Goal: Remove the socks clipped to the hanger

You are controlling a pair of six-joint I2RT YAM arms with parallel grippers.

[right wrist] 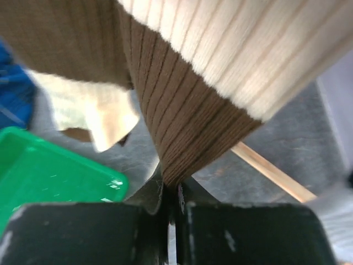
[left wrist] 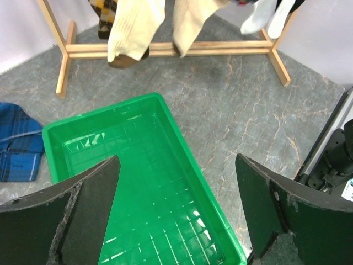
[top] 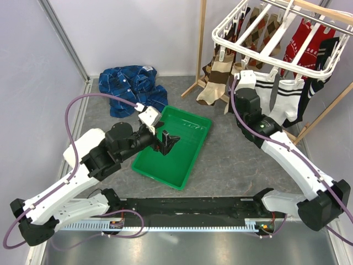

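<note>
The grey bench (top: 231,160) carries everything. Above its far right corner hangs the white hanger (top: 274,36), with the socks (top: 287,102) clipped along it. The green tray (top: 190,113) lies lower left. The left gripper (left wrist: 176,182) hovers over it, jaws wide apart. The right gripper (right wrist: 172,193) is clamped on the brown band partway up a tan-and-brown sock (right wrist: 193,127). I would pull straight down, evenly, so the clip lets go without swinging the hanger.

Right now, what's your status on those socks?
Right gripper shut on the brown band of a tan sock. Left gripper open, over the green tray. Sock hangs from the white hanger, not yet off. Nothing seen in the way.
</note>
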